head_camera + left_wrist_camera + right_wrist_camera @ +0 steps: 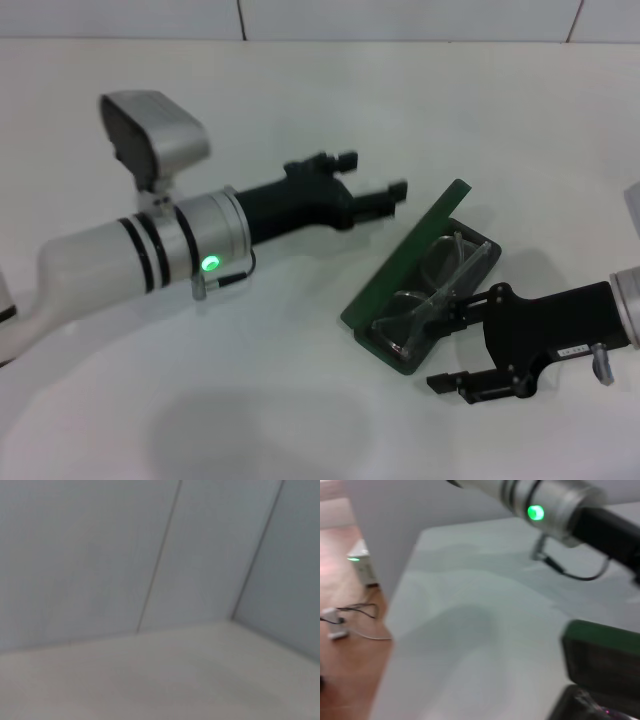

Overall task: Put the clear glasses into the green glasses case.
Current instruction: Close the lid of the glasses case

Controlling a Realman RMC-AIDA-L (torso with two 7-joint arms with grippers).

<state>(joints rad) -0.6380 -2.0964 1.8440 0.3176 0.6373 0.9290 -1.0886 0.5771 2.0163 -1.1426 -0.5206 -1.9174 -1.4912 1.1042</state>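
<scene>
The clear glasses lie inside the open green glasses case, right of centre on the desk. The right gripper, fingers spread, sits just beside the case's lower edge. The left gripper, fingers spread, hovers centre frame.

A robot test room or lab, by the look of it: a bare white desk boxed in by plain pale wall panels (seams showing between them), with a wooden floor beside it where loose cables and a small device with a green light lie.
</scene>
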